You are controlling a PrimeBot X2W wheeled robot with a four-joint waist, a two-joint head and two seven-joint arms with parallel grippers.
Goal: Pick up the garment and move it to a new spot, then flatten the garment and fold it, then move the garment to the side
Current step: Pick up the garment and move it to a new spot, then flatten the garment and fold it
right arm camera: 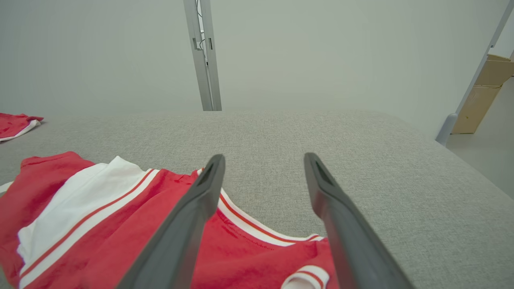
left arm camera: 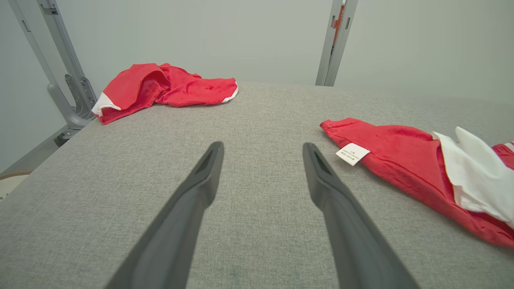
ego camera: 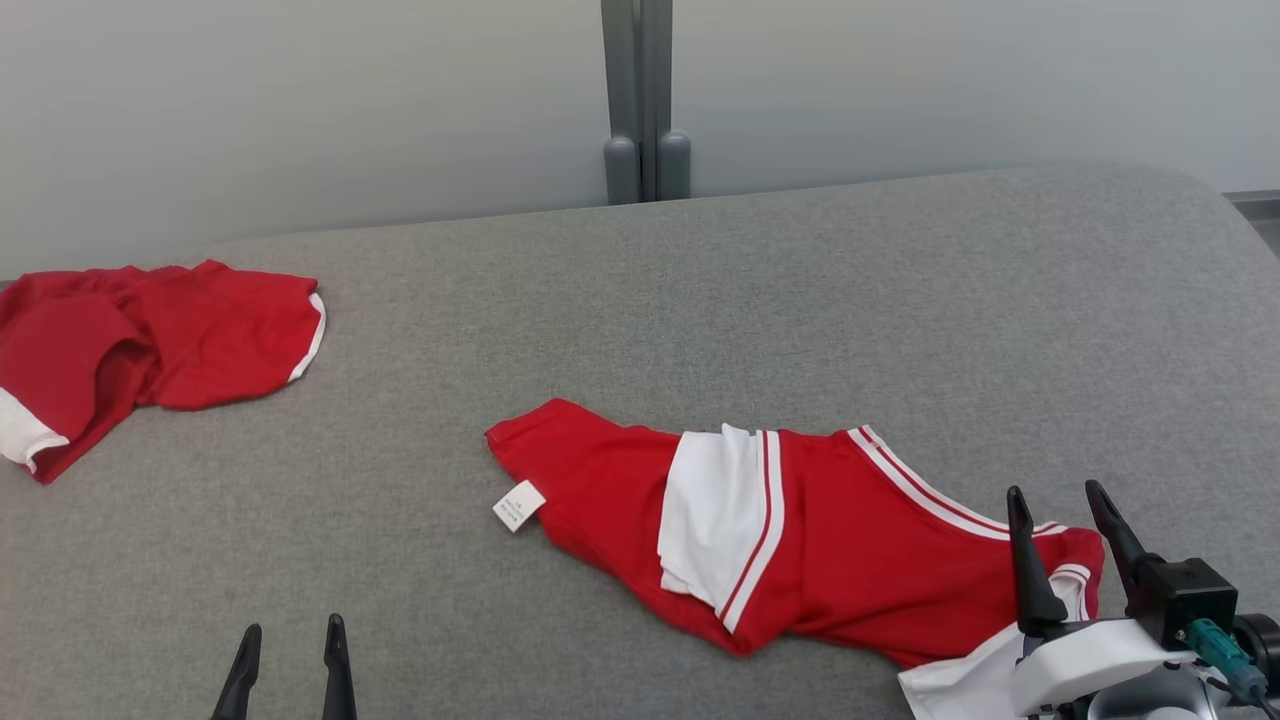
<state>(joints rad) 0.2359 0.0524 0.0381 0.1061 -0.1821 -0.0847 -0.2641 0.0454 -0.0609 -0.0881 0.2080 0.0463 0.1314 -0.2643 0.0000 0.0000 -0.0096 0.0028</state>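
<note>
Your left gripper [ego camera: 293, 640] and right gripper [ego camera: 1055, 492] are both wide open, holding nothing, with the red garment [ego camera: 830, 560] partly under the right jaws and off to the right of the left ones.

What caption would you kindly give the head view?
Crumpled red-and-white fabric garment on grey upholstered table, open right fingers over its end.

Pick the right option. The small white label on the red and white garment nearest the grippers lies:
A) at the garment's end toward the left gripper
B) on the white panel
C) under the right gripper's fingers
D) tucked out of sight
A: the label sticks out from the garment's left end onto the grey surface, on the left gripper's side.
</note>
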